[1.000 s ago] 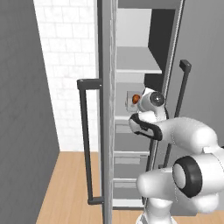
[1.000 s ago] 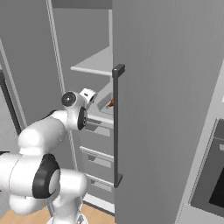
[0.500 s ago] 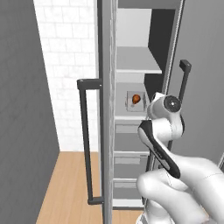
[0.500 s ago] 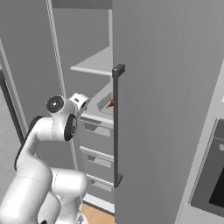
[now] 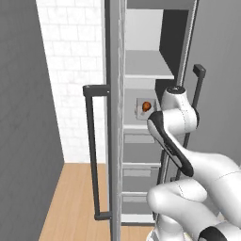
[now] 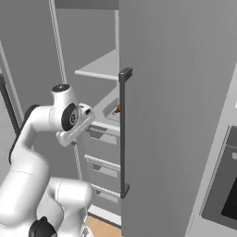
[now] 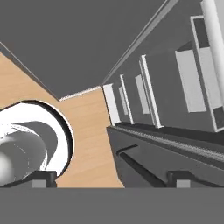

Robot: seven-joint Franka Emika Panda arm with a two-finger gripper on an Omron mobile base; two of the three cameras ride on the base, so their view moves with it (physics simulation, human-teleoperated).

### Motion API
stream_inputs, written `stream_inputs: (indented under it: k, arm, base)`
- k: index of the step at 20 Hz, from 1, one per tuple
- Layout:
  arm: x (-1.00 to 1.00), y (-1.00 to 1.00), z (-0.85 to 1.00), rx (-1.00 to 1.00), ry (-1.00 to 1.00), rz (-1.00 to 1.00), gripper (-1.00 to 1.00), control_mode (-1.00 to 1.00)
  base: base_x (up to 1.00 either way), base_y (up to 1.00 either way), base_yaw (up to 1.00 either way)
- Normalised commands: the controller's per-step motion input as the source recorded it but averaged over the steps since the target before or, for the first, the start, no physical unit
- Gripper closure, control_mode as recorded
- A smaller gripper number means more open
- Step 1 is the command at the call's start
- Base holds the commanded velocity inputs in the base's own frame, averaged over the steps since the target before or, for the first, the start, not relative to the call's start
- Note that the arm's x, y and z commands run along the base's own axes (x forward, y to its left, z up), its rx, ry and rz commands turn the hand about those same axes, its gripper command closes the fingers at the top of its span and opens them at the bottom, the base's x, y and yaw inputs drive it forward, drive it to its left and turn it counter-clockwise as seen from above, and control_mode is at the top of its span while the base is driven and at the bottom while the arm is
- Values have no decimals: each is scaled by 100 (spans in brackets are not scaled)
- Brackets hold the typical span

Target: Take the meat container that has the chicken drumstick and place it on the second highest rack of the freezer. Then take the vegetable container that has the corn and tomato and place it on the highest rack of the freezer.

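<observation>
Pincer: my two dark finger tips (image 7: pixel 111 177) stand wide apart, released, gripping nothing.
Drumstick: the small glossy orange-brown chicken drumstick (image 5: pixel 146 107) lies well away from my pincer, in what looks like a pale container on the lower flat white shelf board (image 5: pixel 136 127).
Freezer: the tall grey freezer cabinet (image 6: pixel 171 115) stands open; its grey drawers (image 7: pixel 175 83) and the wooden floor (image 7: pixel 89 144) lie ahead of my pincer.
</observation>
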Motion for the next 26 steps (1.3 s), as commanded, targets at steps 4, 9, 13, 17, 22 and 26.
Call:
stream_inputs:
  k: [4,9,13,17,22,26]
  arm:
    - [-100,-35,-8,-3,-3,-7,-100,-100]
    - [-100,-6,-1,0,-19,0,-100,-100]
    - [-61,6,-2,0,-11,2,-100,-100]
    - [7,25,-4,3,-29,0,-100,-100]
    - [6,0,0,4,-11,0,-100,-100]
    - [0,0,0,0,0,0,-100,-100]
  base:
    - [0,0,0]
    - [0,0,0]
    - [0,0,0]
    - [0,0,0]
    - [0,0,0]
    - [0,0,0]
